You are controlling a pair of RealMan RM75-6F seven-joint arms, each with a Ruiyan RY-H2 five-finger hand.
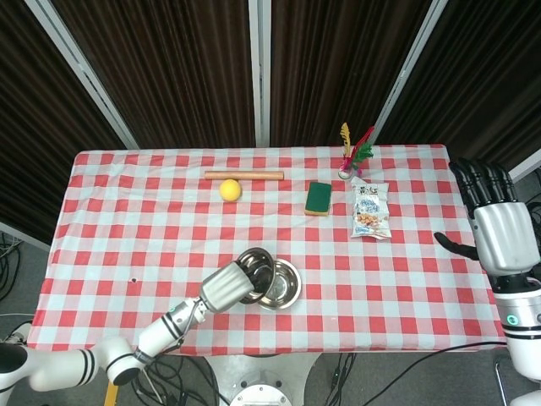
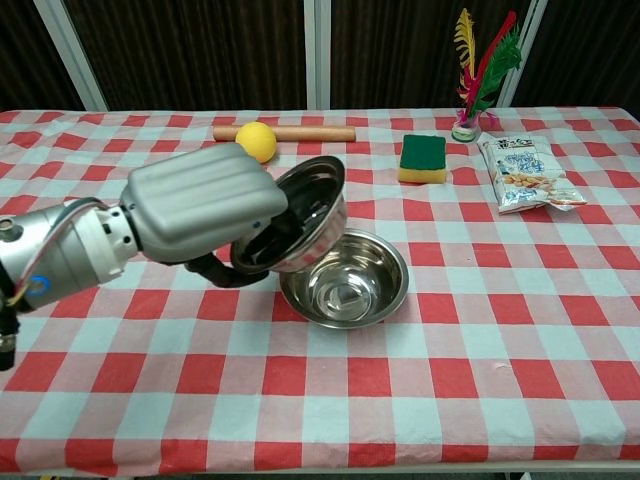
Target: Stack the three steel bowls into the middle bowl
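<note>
The left hand (image 2: 205, 205) gripped a shiny, tilted steel bowl (image 2: 305, 215) by its rim, just above the middle bowl (image 2: 350, 285). The right hand (image 1: 499, 228) was empty, fingers spread.

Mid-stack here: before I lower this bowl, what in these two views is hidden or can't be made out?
- Left hand fingers: both views, hidden behind its back and the held bowl.
- Middle bowl: far-left rim covered by the held bowl.
- Third bowl: cannot tell whether one is nested inside.
- Right hand: outside the chest view.
- Snack packet print: too small.
</note>
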